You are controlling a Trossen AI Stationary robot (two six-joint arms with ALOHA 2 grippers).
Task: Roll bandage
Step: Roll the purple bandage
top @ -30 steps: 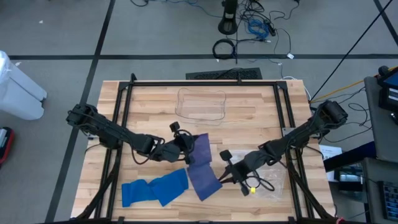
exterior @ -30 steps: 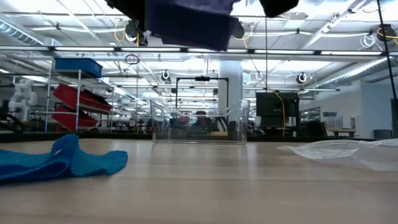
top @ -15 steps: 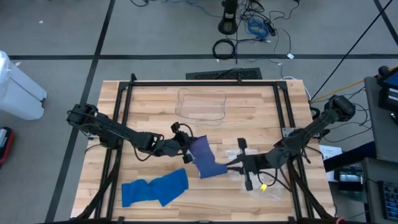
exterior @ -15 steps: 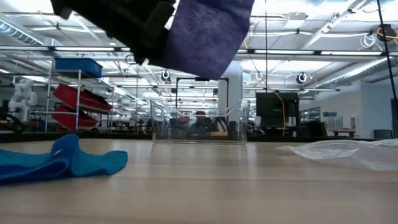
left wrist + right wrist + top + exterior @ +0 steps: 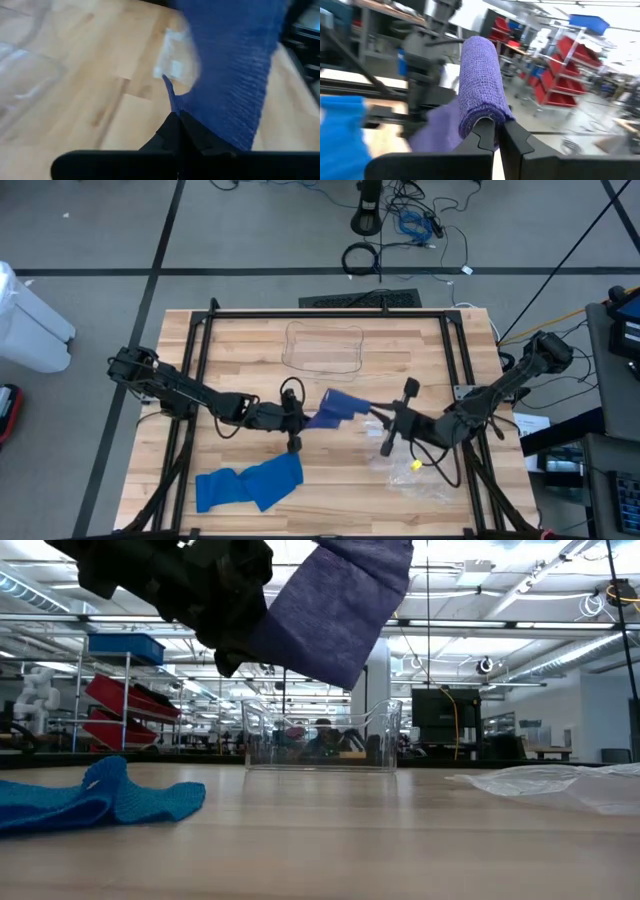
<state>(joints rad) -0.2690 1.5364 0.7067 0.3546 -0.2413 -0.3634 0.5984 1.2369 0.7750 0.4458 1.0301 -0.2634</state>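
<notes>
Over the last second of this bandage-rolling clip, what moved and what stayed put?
The purple bandage, which hung slack toward the table's front, now stretches off the table between the left gripper and right gripper. The right gripper moved up and back from the front edge, twisting its end into a roll. Both stayed shut on it. The blue bandage, clear container and plastic bag did not move.

Two bandages, purple (image 5: 338,408) and blue (image 5: 248,483); one clear tray (image 5: 324,348); one plastic bag (image 5: 420,476)

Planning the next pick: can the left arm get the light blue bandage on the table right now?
Probably not yet. The left end effector is shut on the purple bandage, which the right end effector also grips. The light blue bandage lies uncovered nearby.
</notes>
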